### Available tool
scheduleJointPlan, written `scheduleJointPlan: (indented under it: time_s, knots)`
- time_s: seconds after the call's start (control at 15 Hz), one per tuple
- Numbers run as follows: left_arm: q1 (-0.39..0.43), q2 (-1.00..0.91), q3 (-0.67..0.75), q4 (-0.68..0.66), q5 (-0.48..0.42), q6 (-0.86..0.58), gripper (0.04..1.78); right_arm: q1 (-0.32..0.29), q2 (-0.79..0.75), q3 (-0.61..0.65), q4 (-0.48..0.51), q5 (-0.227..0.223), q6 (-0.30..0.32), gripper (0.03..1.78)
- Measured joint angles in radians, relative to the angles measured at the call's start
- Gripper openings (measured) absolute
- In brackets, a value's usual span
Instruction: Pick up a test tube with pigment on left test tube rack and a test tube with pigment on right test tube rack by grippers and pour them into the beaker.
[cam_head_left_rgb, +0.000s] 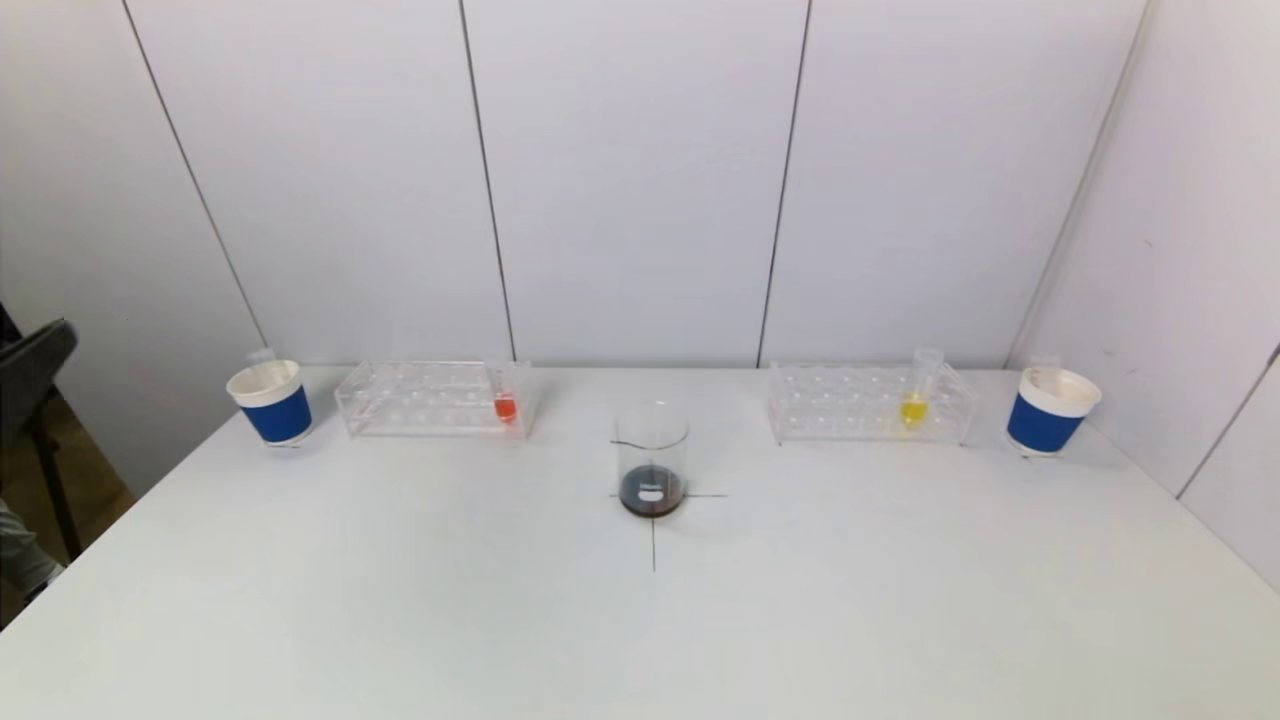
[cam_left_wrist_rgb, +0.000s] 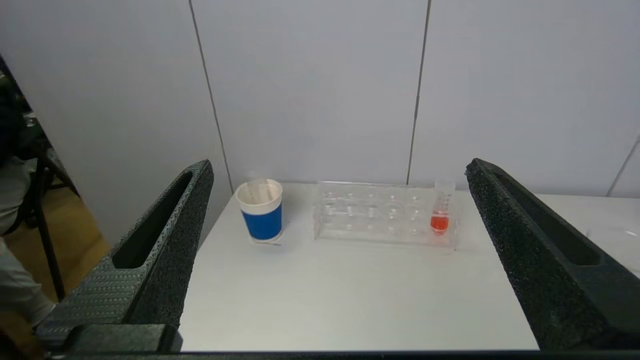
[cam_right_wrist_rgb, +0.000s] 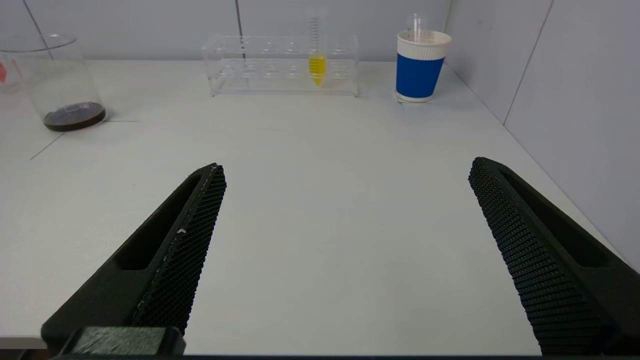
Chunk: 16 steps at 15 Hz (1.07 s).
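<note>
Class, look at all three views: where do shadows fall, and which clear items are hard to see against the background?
Head view: soft, even light; the beaker casts only a faint shadow; the clear left rack nearly blends into the table. Left wrist view: the left hand is open and dark against pale walls. Right wrist view: the right hand is open; the yellow tube stands out.

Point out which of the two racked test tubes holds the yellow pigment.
The test tube with yellow pigment stands in the right rack, near the right blue cup. The other tube, in the left rack, holds orange-red pigment.
</note>
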Motion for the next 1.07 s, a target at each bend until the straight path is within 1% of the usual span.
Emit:
scheduleJointPlan:
  time_s: [0.2, 0.27, 0.33, 0.4, 0.53, 0.73, 0.93, 1.07]
  knots:
    - [0.001, -0.250, 0.052, 0.216, 0.014, 0.005, 1.76, 0.000, 0.000, 0.000, 0.000, 0.000, 0.000, 1.77]
    - [0.005, -0.320, 0.064, 0.287, 0.034, 0.010, 1.76, 0.000, 0.000, 0.000, 0.000, 0.000, 0.000, 1.77]
    - [0.009, -0.368, 0.073, 0.339, 0.074, 0.014, 1.76, 0.000, 0.000, 0.000, 0.000, 0.000, 0.000, 1.77]
    - [0.012, -0.400, 0.083, 0.364, 0.116, 0.017, 1.76, 0.000, 0.000, 0.000, 0.000, 0.000, 0.000, 1.77]
    - [0.020, -0.435, 0.093, 0.359, 0.137, 0.018, 1.76, 0.000, 0.000, 0.000, 0.000, 0.000, 0.000, 1.77]
    - [0.082, -0.445, 0.108, 0.296, 0.125, 0.016, 1.76, 0.000, 0.000, 0.000, 0.000, 0.000, 0.000, 1.77]
    - [0.100, -0.480, 0.179, 0.285, 0.117, 0.017, 1.76, 0.000, 0.000, 0.000, 0.000, 0.000, 0.000, 1.77]
    - [0.110, -0.509, 0.259, 0.283, 0.093, 0.013, 1.76, 0.000, 0.000, 0.000, 0.000, 0.000, 0.000, 1.77]
